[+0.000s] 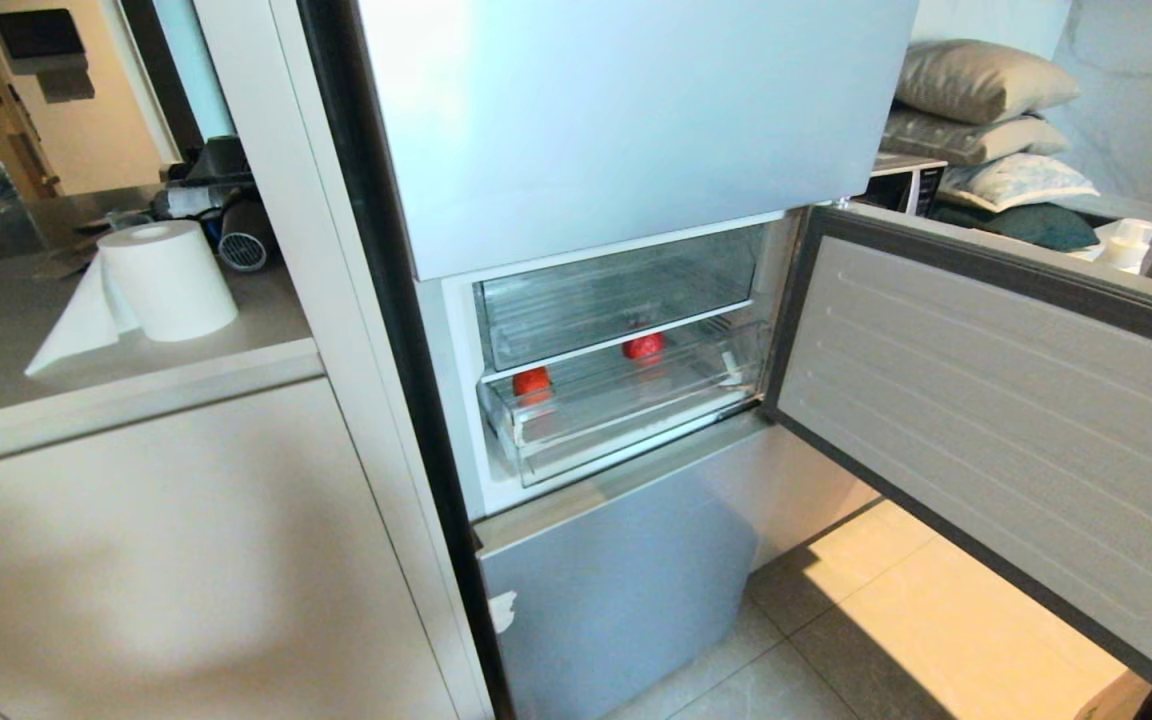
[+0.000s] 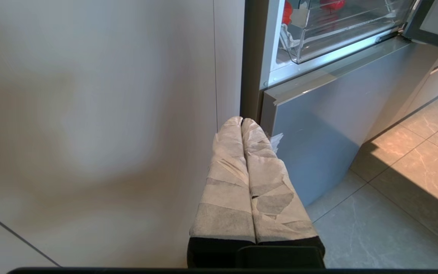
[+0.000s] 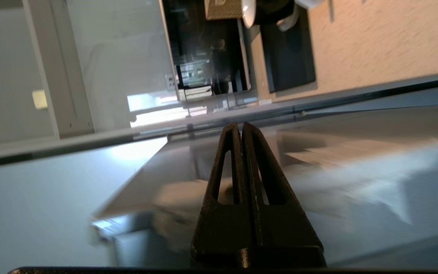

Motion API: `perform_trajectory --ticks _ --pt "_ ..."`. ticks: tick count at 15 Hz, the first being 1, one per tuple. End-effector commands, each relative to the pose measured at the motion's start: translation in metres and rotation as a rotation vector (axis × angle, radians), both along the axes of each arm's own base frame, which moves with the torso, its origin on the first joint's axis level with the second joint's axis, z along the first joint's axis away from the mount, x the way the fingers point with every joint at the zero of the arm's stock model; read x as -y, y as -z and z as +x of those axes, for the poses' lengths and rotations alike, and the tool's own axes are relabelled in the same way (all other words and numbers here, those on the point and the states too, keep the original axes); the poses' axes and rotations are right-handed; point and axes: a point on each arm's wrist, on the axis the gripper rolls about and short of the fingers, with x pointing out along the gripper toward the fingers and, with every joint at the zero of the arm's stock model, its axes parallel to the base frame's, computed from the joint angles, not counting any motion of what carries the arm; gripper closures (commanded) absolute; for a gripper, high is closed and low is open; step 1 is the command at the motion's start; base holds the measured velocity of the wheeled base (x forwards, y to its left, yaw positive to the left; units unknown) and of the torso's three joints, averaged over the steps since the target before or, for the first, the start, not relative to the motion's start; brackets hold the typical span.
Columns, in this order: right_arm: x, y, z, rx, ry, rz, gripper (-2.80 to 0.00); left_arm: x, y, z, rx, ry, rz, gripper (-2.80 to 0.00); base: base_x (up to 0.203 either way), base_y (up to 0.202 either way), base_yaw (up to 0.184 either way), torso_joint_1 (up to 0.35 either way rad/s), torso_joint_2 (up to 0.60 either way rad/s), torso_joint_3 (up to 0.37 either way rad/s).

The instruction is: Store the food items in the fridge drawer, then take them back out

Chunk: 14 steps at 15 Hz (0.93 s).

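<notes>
Beyond head view, both clenched pincers: left low, right seemingly near door.

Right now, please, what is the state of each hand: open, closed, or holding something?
Left hand: closed, holding nothing, low beside the fridge's lower front.
Right hand: closed, holding nothing.
</notes>
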Motion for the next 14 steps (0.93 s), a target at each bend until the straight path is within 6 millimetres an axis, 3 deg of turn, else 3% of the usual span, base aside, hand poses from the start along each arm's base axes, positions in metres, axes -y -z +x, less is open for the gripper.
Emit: perform_trajectory --ticks 1,2,5,6,7,9,10,12,14 --pt "-0.018 -0.029 -0.012 0.038 0.010 -0.071 0.00 0.000 0.000 0.000 -0.002 -0.001 0.000 0.00 0.000 0.000 0.000 0.000 0.00 0.000" --pt "-0.017 -0.045 -0.018 0.061 0.029 -0.093 0.00 0.000 0.000 0.000 -0.001 0.001 0.000 0.00 0.000 0.000 0.000 0.000 0.00 0.000" --pt "-0.005 -0.124 -0.036 0.172 0.111 -0.248 0.00 0.000 0.000 0.000 -0.001 0.000 0.000 0.00 0.000 0.000 0.000 0.000 0.00 0.000" --pt "0.002 -0.143 -0.044 0.196 0.165 -0.300 0.00 0.000 0.000 0.000 -0.001 0.001 0.000 0.00 0.000 0.000 0.000 0.000 0.00 0.000" --pt "0.013 -0.145 -0.048 0.197 0.247 -0.339 0.00 0.000 0.000 0.000 -0.002 -0.001 0.000 0.00 0.000 0.000 0.000 0.000 0.00 0.000" --pt "0.033 -0.124 -0.045 0.093 0.383 -0.432 0.00 0.000 0.000 0.000 -0.002 -0.001 0.000 0.00 0.000 0.000 0.000 0.000 0.00 0.000" --pt "0.038 -0.109 -0.034 0.012 0.413 -0.397 0.00 0.000 0.000 0.000 0.000 -0.001 0.000 0.00 0.000 0.000 0.000 0.000 0.00 0.000" --pt "0.029 -0.076 0.007 -0.186 0.421 -0.404 0.00 0.000 0.000 0.000 0.000 -0.001 0.000 0.00 0.000 0.000 0.000 0.000 0.00 0.000" --pt "0.006 -0.038 0.036 -0.316 0.344 -0.349 0.00 0.000 0.000 0.000 -0.002 0.001 0.000 0.00 0.000 0.000 0.000 0.000 0.00 0.000"
